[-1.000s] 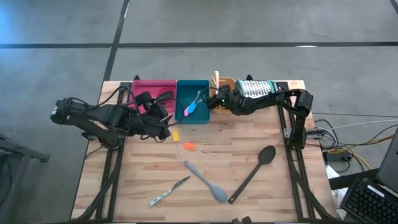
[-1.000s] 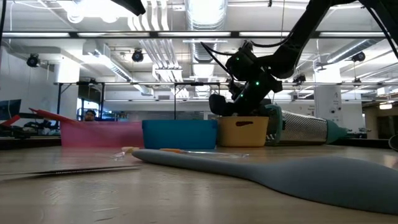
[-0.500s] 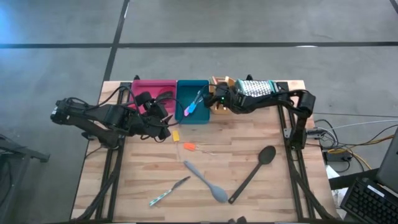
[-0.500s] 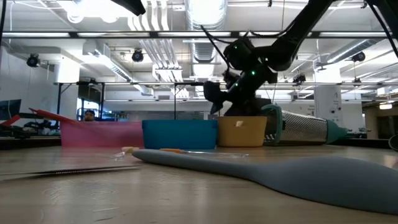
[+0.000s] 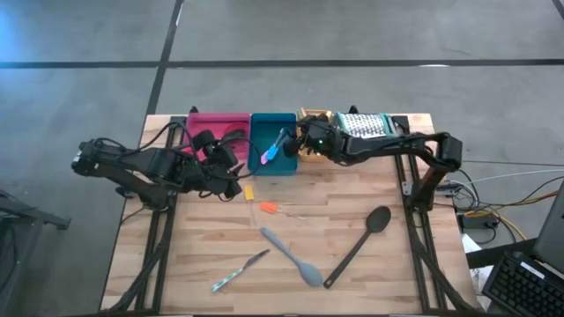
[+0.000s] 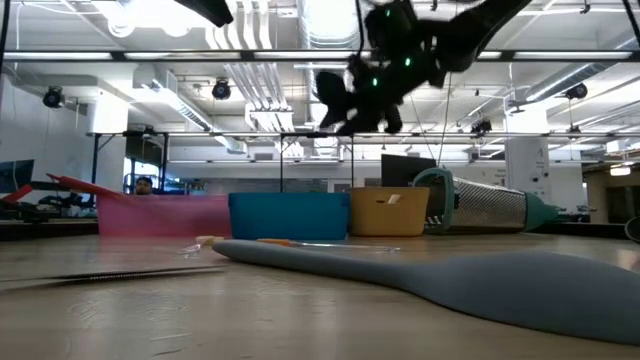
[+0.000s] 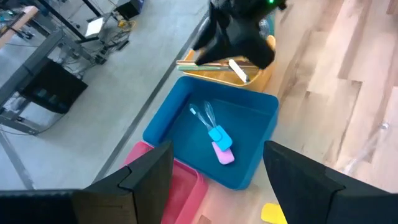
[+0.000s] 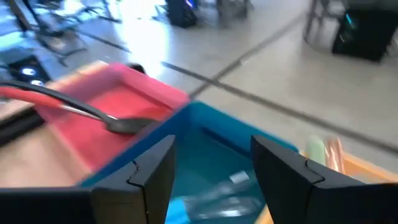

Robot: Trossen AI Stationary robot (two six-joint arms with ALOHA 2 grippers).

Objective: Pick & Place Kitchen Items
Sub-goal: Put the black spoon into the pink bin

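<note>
Room: open lab floor with ceiling lights showed behind the wooden desk (image 5: 352, 189); a person sat far back in the low view, well clear of the arms.
Trays: pink tray (image 5: 218, 126), teal tray (image 5: 272, 141) and orange tray (image 6: 391, 212) stood in a row along the desk's far edge, grater (image 5: 363, 125) lying beside the orange one.
Already binned: one black spoon (image 8: 81, 111) lay in the pink tray, blue and pink tools (image 7: 220, 144) in the teal tray, pale sticks (image 7: 217, 64) in the orange tray.
Still loose: second black spoon (image 5: 357, 246) toward the near right corner, grey spoon (image 5: 289, 255) mid-desk near the front edge, orange-handled tool (image 5: 269, 208) at centre, yellow piece (image 5: 248, 191) beside the left arm, slim tool (image 5: 238, 272) near the front edge.
Right gripper (image 5: 304, 137): raised above the teal/orange tray boundary, fingers parted, nothing between them.
Left gripper (image 5: 231, 167): parked high near the pink tray's front, fingers spread wide and empty.
Risk 1: the right arm's link passed just over the grater and orange tray; a low retreat could, I judged, clip and shift them.
Risk 2: both arms sat close at the tray row; a reach by either to desk centre could cross the other's path.
Risk 3: flat thin tools on bare wood looked hard to pinch; fingers might scrape or skid them.
Risk 4: long spoons picked off-centre would likely tip and hang over a tray rim.
</note>
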